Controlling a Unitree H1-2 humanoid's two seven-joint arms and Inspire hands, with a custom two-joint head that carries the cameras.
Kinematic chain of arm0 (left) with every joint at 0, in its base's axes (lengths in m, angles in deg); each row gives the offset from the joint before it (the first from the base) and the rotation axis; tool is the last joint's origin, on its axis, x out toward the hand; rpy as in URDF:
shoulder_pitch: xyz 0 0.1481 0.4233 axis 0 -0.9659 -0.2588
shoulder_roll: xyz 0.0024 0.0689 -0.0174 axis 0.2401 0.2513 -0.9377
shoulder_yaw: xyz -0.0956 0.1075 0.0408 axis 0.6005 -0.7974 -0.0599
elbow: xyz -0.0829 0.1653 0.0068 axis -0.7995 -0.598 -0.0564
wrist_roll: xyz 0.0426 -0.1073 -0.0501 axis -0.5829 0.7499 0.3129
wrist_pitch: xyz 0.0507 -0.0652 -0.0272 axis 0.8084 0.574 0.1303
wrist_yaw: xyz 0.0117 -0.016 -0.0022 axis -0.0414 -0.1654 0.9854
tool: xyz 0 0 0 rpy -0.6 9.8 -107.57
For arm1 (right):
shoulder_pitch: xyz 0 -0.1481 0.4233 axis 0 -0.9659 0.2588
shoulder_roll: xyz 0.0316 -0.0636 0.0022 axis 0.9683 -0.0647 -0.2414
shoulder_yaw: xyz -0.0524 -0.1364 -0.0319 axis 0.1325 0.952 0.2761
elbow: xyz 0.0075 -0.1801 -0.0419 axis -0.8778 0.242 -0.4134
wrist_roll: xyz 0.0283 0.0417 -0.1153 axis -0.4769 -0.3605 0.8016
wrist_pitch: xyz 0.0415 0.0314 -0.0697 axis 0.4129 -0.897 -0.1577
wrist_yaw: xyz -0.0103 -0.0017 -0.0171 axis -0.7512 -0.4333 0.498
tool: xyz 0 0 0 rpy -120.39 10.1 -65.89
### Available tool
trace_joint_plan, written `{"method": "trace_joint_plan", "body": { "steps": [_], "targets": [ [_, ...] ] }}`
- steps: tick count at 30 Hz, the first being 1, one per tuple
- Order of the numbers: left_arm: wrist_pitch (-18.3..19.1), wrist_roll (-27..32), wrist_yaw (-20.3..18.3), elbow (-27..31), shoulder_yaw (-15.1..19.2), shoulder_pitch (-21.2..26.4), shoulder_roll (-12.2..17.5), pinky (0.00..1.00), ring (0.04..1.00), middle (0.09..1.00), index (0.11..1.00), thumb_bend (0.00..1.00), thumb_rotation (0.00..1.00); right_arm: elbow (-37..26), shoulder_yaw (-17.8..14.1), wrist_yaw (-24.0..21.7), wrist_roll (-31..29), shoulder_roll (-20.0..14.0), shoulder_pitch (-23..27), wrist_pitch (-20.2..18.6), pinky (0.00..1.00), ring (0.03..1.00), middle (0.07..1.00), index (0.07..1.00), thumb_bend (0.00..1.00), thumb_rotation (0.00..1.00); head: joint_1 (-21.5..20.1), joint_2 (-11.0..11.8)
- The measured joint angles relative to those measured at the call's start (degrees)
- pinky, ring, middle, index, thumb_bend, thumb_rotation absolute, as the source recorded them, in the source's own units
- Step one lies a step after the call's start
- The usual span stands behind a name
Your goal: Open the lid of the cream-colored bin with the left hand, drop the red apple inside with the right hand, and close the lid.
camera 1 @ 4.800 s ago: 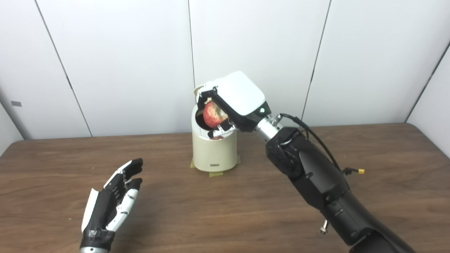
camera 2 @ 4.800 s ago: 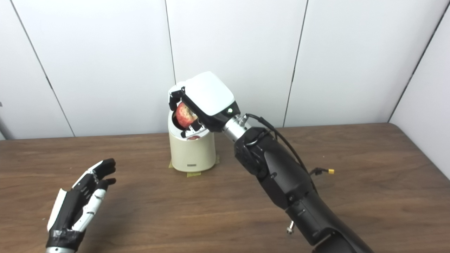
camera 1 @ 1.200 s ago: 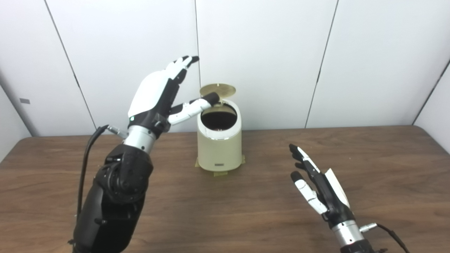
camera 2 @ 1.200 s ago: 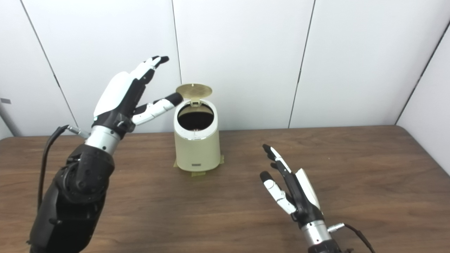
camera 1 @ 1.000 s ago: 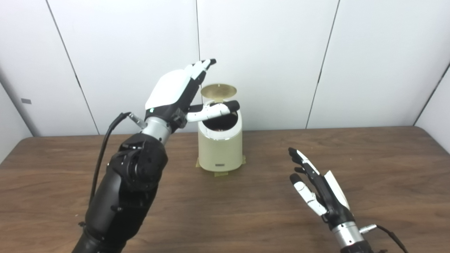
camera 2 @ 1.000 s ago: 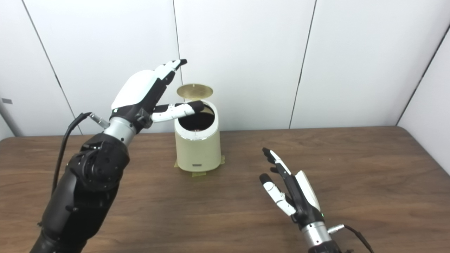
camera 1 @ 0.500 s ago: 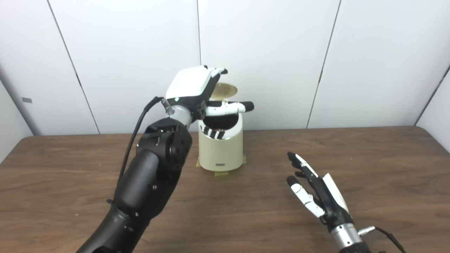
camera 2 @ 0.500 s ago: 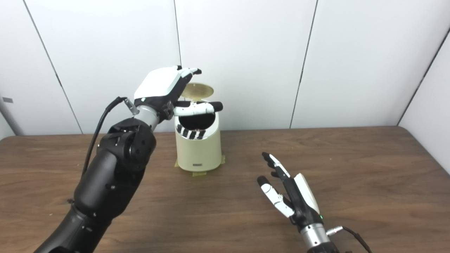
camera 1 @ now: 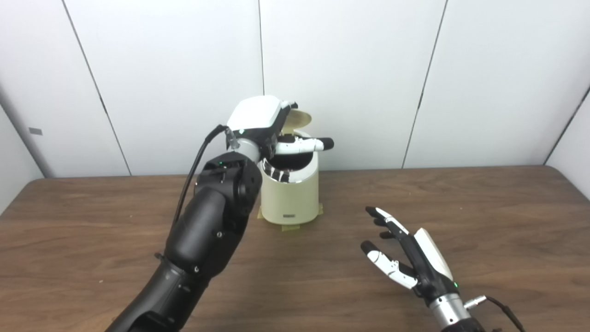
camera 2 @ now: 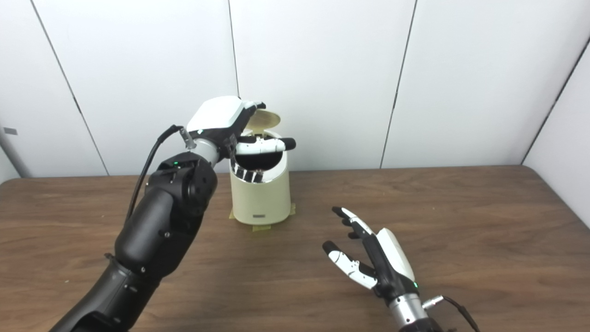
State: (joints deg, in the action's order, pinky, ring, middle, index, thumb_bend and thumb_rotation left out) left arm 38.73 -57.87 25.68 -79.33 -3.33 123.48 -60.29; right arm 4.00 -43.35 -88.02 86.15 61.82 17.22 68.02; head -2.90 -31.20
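The cream-colored bin (camera 1: pixel 290 193) stands at the back middle of the wooden table. Its round lid (camera 1: pixel 300 118) is raised on the rear hinge and tilts forward over the dark mouth. My left hand (camera 1: pixel 258 121) is above the bin, open, with its fingers lying against the lid and its thumb stretched across the opening. My right hand (camera 1: pixel 412 260) hovers low over the table in front and to the right of the bin, open, palm turned inward, holding nothing. No red apple shows in either view; the bin's inside is dark.
Yellowish tape (camera 1: pixel 288 227) fixes the bin's base to the table (camera 1: pixel 507 216). White wall panels (camera 1: pixel 350 69) rise close behind the bin. My left forearm (camera 1: pixel 207 230) crosses the table just left of the bin.
The right hand, which held the apple at the bin's mouth, has let go and now hangs empty low at front right. My left hand rose, reached the lid and tips it forward.
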Motion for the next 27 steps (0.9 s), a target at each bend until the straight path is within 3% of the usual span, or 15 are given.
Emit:
{"method": "trace_joint_plan", "body": {
  "steps": [10, 14, 20, 27],
  "targets": [
    [-0.7, 0.4, 0.2, 3.9, -1.7, -2.8, 0.1, 1.0, 1.0, 0.934, 0.913, 1.0, 0.94, -0.4, -0.1, -0.4, 0.1, 0.0, 0.0, -0.7, 0.76, 0.859, 0.888, 0.874, 0.28, 0.78, 0.0, -0.2],
    [-0.8, -0.3, -0.4, 8.1, -3.2, -4.8, 0.4, 1.0, 1.0, 0.93, 0.908, 1.0, 0.93, -0.6, -0.1, -0.4, 0.4, 0.0, 0.0, -1.2, 0.76, 0.855, 0.885, 0.873, 0.3, 0.81, -0.1, -0.3],
    [-0.9, -5.6, -5.5, 14.2, -7.3, -7.7, 0.8, 1.0, 1.0, 0.901, 0.876, 1.0, 0.93, -0.7, -0.1, -0.4, 0.3, 0.1, 0.0, -1.7, 0.75, 0.849, 0.885, 0.872, 0.29, 0.8, -0.1, -0.4],
    [-1.6, -8.2, -8.9, 14.7, -8.7, -10.9, 0.3, 1.0, 0.973, 0.875, 0.849, 1.0, 0.93, -0.9, -0.5, -1.0, -1.1, 0.6, 0.0, -4.0, 0.77, 0.865, 0.896, 0.886, 0.32, 0.82, -0.4, -0.6]
  ]
}}
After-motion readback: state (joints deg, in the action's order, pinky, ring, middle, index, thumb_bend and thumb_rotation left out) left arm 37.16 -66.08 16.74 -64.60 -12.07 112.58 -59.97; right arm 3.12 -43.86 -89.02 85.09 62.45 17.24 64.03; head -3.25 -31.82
